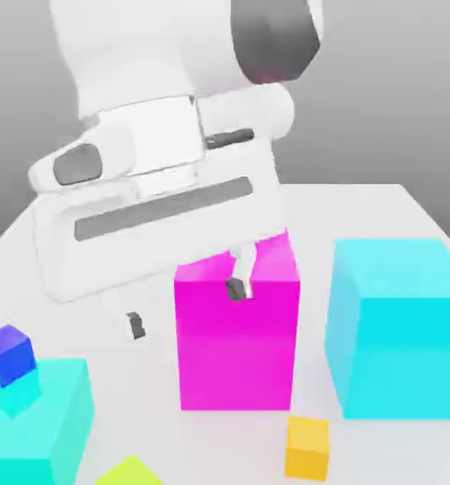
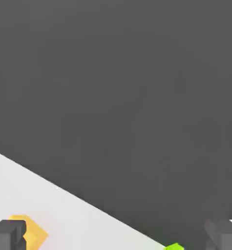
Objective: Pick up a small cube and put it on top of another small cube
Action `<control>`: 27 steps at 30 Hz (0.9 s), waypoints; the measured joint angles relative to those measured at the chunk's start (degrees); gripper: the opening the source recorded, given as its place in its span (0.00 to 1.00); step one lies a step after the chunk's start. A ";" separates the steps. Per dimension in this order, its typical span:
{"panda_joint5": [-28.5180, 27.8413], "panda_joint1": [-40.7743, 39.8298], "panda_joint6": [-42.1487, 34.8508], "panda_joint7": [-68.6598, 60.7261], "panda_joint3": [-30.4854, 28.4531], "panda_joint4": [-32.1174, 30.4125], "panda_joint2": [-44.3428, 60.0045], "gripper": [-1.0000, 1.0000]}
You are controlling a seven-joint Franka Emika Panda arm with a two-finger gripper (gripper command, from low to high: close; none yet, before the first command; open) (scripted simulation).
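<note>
Nearest the exterior camera, the green cube (image 1: 129, 471) and orange cube (image 1: 307, 448) lie in front of the magenta block (image 1: 236, 343). The blue cube (image 1: 9, 355) sits on a cyan block (image 1: 48, 426) to the magenta block's left. The claw (image 1: 185, 307) hangs wide open and empty at the magenta block's upper left edge.
</note>
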 joint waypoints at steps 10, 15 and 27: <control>-3.96 -2.68 7.04 -13.60 -0.46 -0.04 16.38 0.50; -2.53 -5.57 13.75 -17.99 2.36 1.47 25.72 0.50; -5.94 -3.22 9.53 -15.59 -0.25 -0.09 20.12 0.00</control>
